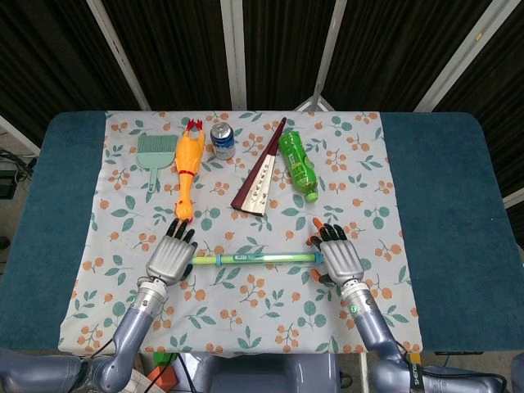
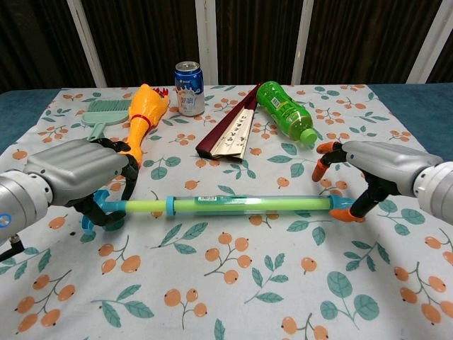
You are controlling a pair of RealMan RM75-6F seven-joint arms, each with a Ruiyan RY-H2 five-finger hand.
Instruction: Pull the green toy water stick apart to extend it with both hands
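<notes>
**Both hands at the ends of the water stick**

The green toy water stick (image 2: 244,205) lay flat on the floral cloth (image 1: 352,164), nearer the robot than the rubber chicken (image 1: 187,168). The left hand (image 2: 74,173) hid its blue handle end in the head view; the chest view showed fingers curled around it. The right hand (image 2: 375,166) covered the far tip, fingers arched over it, grip unclear.
</notes>
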